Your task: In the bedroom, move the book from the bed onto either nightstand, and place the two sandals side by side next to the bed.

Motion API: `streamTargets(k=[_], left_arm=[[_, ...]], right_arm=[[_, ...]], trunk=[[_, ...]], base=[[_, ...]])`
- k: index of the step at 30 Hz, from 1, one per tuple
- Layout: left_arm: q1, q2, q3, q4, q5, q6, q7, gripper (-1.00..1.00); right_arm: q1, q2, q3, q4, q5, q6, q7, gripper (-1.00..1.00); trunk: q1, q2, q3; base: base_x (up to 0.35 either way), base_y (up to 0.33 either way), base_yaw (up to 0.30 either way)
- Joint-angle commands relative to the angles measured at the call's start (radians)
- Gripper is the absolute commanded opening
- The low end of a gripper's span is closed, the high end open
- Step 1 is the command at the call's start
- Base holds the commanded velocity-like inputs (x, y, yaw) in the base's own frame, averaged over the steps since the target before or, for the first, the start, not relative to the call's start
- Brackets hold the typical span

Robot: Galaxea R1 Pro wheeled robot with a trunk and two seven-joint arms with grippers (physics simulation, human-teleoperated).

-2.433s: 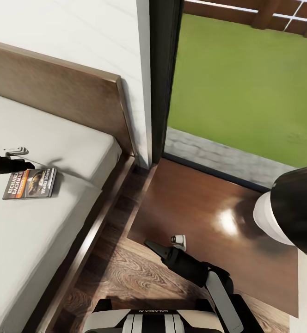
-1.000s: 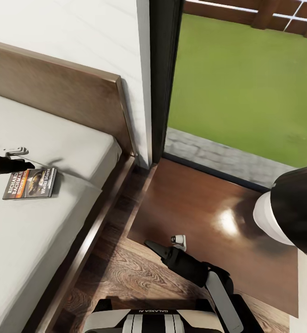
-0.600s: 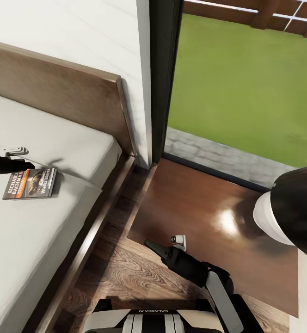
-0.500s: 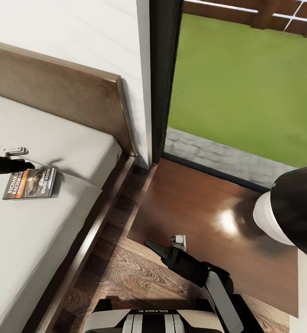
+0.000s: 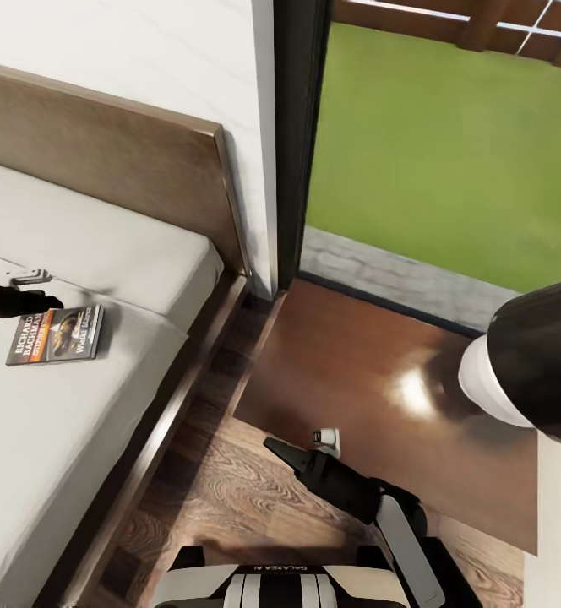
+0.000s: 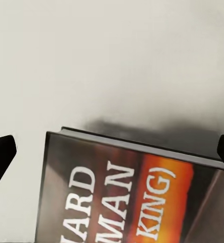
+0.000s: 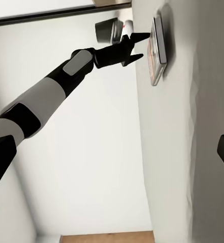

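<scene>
The book point(image 5: 54, 335), a dark paperback with an orange band, lies flat on the bed's grey mattress point(image 5: 111, 245). My left gripper point(image 5: 52, 302) is open at the book's far edge. In the left wrist view the book point(image 6: 132, 192) fills the near field, with one black fingertip point(image 6: 0, 154) at each side, and the cover runs past the right one. The glossy brown nightstand point(image 5: 356, 371) stands right of the bed. My right gripper point(image 5: 274, 444) is open and empty, high over the floor by the nightstand's front corner. Its wrist view takes in the book point(image 7: 160, 48). The sandals are out of view.
The small white piece just beyond the left gripper is part of the gripper itself. A black and white lamp point(image 5: 525, 363) rises over the nightstand's right side. The dark headboard point(image 5: 145, 160) and a black-framed window point(image 5: 293, 143) stand behind. Wood floor point(image 5: 230, 498) runs between bed and nightstand.
The whole head view has shifted slightly, so the camera moved. Neither arm has moved, and the book lies where it was.
</scene>
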Motion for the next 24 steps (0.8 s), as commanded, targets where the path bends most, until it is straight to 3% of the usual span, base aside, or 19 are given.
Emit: streamTargets(k=[1,24], left_arm=[[-0.001,0.0,0.007,-0.002,-0.011,0.002,-0.008,1.0],[-0.001,0.002,0.007,-0.003,-0.013,0.001,-0.008,1.0]], right_arm=[[0.0,0.0,0.0,0.0,-0.006,0.006,-0.001,1.0],[0.0,0.0,0.0,0.0,-0.006,0.006,-0.001,1.0]], trunk=[[0.0,0.0,0.0],[0.0,0.0,0.0]], base=[[-0.137,0.0,0.0],[-0.039,0.0,0.0]])
